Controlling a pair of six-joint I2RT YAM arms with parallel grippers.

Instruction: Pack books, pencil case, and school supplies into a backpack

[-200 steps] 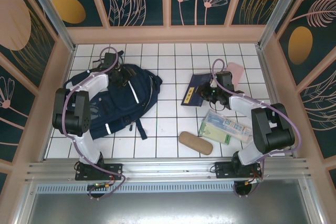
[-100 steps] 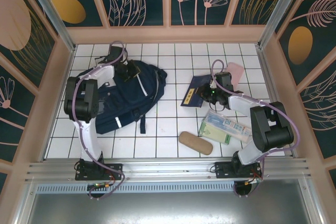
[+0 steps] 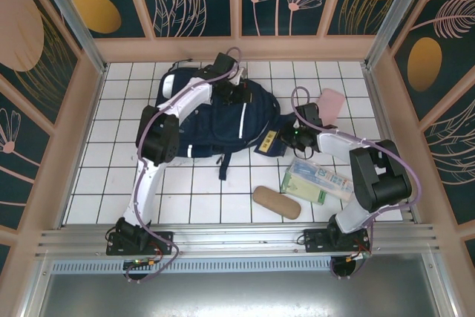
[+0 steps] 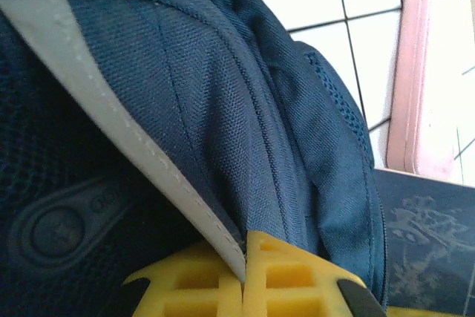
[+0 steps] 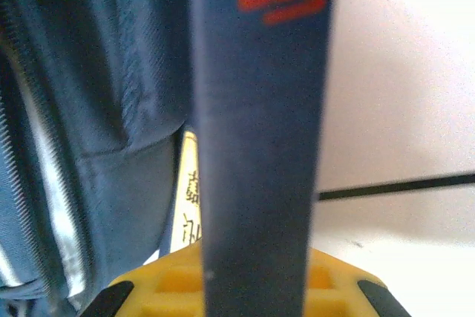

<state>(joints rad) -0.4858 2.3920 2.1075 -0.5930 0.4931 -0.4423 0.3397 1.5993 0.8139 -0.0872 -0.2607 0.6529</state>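
The navy backpack [image 3: 211, 120] with white stripes lies across the middle of the tiled table. My left gripper [image 3: 241, 96] is at its upper right part. In the left wrist view that gripper [image 4: 245, 276] is shut on a fold of backpack [image 4: 223, 109] fabric beside a white stripe. My right gripper [image 3: 293, 136] is shut on a dark blue book [image 5: 256, 109], held edge-on between the fingers. The books [image 3: 272, 139] lie against the backpack's right edge, partly covered by it. A tan case [image 3: 276, 202], a pale green-white packet [image 3: 319, 182] and a pink pouch [image 3: 332, 102] lie on the right.
Dark teal floral walls with pinkish frames [image 3: 237, 48] ring the tiled table [image 3: 111, 176]. The pink pouch [image 4: 427, 72] lies just beyond the backpack's edge in the left wrist view, beside a dark blue book [image 4: 427, 235]. A backpack strap [image 3: 221, 165] trails toward the front.
My left gripper closed on the backpack and dragged it to the right, up against the books. The right gripper kept its hold and shifted slightly left.
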